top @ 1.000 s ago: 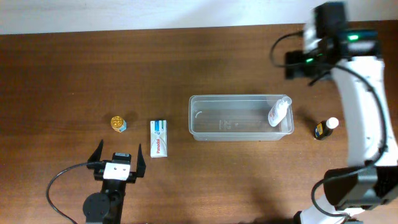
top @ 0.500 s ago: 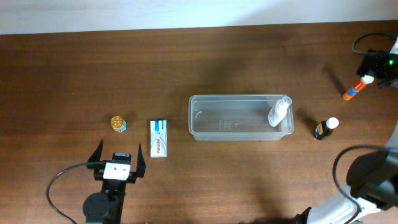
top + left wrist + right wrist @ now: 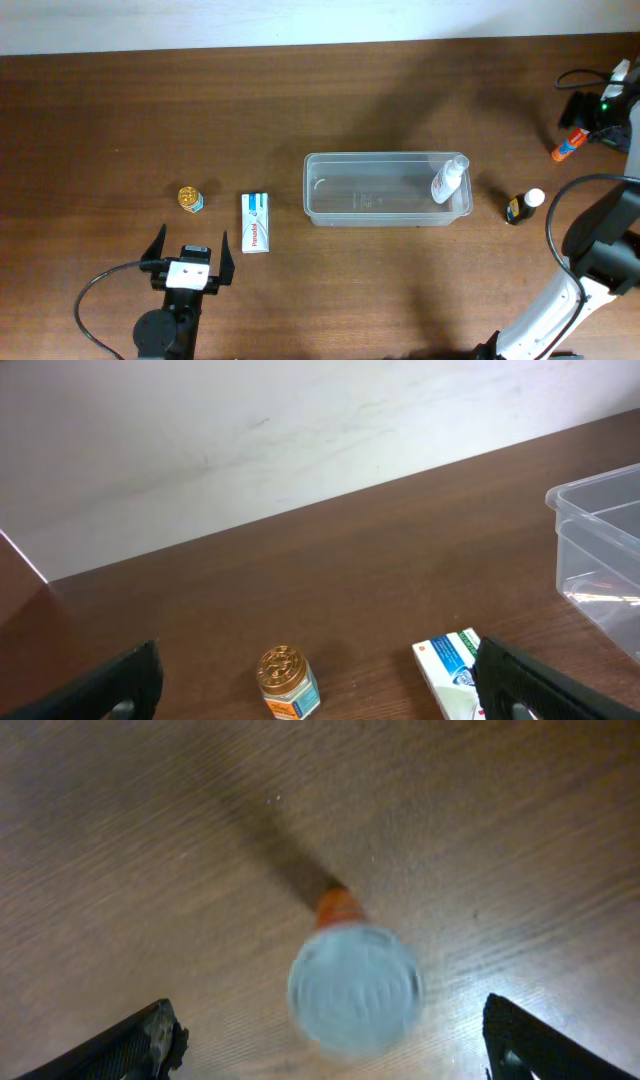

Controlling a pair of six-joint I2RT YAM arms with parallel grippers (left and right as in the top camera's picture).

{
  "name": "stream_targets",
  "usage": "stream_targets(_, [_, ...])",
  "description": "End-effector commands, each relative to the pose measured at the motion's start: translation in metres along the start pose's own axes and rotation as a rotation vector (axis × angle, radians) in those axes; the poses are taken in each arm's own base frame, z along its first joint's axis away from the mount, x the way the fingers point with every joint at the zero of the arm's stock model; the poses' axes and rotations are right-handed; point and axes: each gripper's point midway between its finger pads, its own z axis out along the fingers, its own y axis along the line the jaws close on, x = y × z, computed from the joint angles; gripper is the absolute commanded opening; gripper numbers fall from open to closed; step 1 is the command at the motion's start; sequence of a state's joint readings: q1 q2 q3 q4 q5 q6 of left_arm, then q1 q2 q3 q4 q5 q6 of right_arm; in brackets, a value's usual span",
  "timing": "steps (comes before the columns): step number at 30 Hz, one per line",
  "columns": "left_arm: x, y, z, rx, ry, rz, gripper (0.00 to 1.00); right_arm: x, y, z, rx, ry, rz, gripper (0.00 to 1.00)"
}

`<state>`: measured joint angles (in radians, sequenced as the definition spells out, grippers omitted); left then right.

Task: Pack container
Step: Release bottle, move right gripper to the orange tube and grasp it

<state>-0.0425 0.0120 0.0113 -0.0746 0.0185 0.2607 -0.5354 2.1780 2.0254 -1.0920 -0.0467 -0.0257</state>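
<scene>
The clear container [image 3: 318,190] stands mid-table with a white spray bottle [image 3: 449,180] leaning in its right end; its corner shows in the left wrist view [image 3: 600,550]. A gold-lidded jar [image 3: 189,199] [image 3: 287,682] and a white Panadol box [image 3: 256,221] [image 3: 452,665] lie left of it. My left gripper [image 3: 190,262] [image 3: 320,708] is open and empty, just in front of them. My right gripper [image 3: 598,112] [image 3: 340,1045] is open at the far right edge, over an orange tube with a white cap, which sits blurred between the fingers.
A small dark bottle with a white cap [image 3: 523,206] stands right of the container. A pale wall runs along the back of the brown table [image 3: 120,110]. The right arm's cable loops near the table's right edge.
My right arm swung from behind the container's right end out to the far right edge, over the white-capped orange tube. The left arm and the other objects have not moved.
</scene>
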Motion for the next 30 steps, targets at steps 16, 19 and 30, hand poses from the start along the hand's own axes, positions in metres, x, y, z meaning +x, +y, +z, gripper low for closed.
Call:
stream_targets(16, [0.002, 0.001, 0.0, -0.006, 0.004, -0.014, 0.99, -0.016, -0.009, 0.017, 0.004, -0.05, -0.007, 0.53])
stream_targets(19, [0.002, 0.001, 0.0, -0.006, 0.004, -0.014, 0.99, -0.015, -0.009, 0.018, 0.005, -0.044, -0.006, 0.52])
stream_targets(30, [0.002, 0.001, 0.0, -0.006, 0.004, -0.014, 0.99, -0.007, -0.01, 0.032, 0.004, -0.009, -0.005, 0.45])
